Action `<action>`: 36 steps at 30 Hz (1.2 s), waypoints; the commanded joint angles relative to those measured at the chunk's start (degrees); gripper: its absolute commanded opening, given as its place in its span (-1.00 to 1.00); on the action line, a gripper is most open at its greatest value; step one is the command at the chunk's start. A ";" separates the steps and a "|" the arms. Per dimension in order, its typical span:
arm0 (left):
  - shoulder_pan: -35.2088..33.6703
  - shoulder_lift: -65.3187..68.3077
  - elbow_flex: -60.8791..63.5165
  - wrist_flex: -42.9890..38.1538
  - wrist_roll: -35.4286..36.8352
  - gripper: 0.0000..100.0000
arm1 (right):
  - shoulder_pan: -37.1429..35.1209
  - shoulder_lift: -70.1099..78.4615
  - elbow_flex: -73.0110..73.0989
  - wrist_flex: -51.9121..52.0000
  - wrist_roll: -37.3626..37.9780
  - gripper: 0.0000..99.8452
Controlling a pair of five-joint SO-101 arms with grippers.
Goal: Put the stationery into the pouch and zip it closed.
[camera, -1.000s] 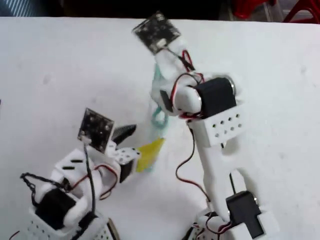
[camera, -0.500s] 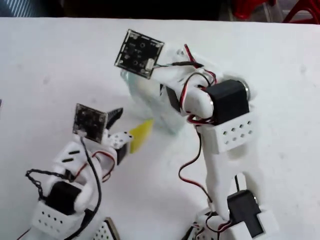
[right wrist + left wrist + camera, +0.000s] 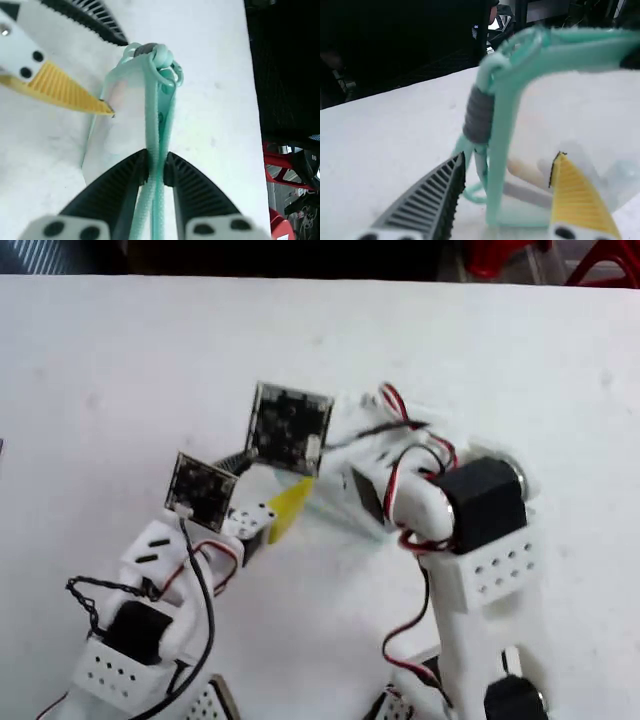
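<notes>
Pouch (image 3: 151, 120) (clamped in right gripper (image 3: 155, 161)) points its zip line toward left gripper (image 3: 509, 157).

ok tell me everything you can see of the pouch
The pouch is clear soft plastic with mint-green zip edging, a grey slider and a green pull loop at one end. It seems to stand on edge on the white table, zip uppermost. The right gripper is shut on the zip edge; the open left gripper straddles the slider end. Pale stick-shaped items show through its wall.

A white table (image 3: 120, 360) — the clear, mint-edged pouch (image 3: 555, 115) rests its lower edge on it.
</notes>
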 commanded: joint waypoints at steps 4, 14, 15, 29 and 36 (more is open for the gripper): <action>5.23 -0.40 -0.62 1.14 -5.80 -0.44 | -0.48 -12.62 8.62 1.19 6.24 -0.96; 9.80 -0.40 -0.70 4.04 -8.97 -0.44 | -2.59 -14.37 9.58 1.19 8.97 -0.96; 9.63 -0.40 -0.70 3.96 -8.97 -0.44 | -3.03 -14.37 9.58 1.19 8.97 -0.96; 5.05 -1.01 -5.63 7.47 -7.47 -0.44 | -3.03 -13.67 9.93 1.19 15.12 -0.96; 9.36 -13.41 -4.22 12.40 -3.78 -0.44 | -3.12 -9.27 12.57 1.01 17.85 -0.96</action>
